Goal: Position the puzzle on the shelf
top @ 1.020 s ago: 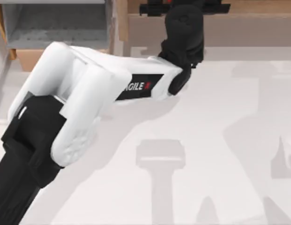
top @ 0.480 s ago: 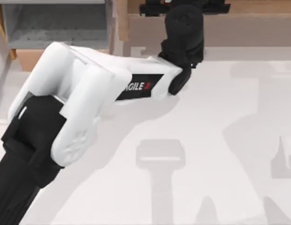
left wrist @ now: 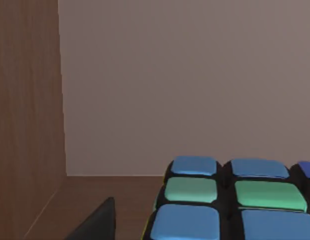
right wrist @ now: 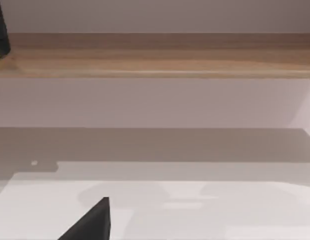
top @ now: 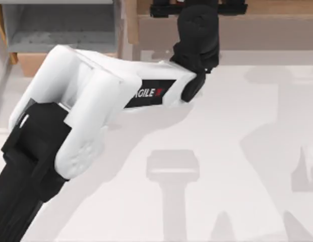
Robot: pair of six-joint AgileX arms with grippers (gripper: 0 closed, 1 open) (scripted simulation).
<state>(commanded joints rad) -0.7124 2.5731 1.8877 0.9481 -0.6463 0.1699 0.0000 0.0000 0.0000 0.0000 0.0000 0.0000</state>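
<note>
Left gripper [top: 196, 7] is stretched to the far edge of the table's scene, its black wrist crossing over the front lip of the shelf [top: 277, 7] near the middle of the top view. Whether it is open or clamped on anything cannot be told: from above only a dark crossbar shows, and in the left wrist view just one dark fingertip [left wrist: 97, 225] pokes into the corner of the picture.

Right beside that fingertip sits the puzzle [left wrist: 229, 202], seen close up with blue and green squares split by black lines. It lies on a brown wooden surface, with a wooden side wall to one side and a plain grey-brown back wall behind. That setting suggests the cube is already inside or on the shelf structure, brought there so it can be left resting on the wood rather than on the table [top: 222, 151]. Whether it rests fully on the board or hangs in the grip is not clear.

The long reach of the white forearm [top: 96, 91] fits a placing move, carrying the cube deep enough that it will not tip off the front edge.

Farther off, the right gripper [right wrist: 90, 222] hangs parked above the table, facing the shelf's wooden board, its fingers too little seen to judge
</note>
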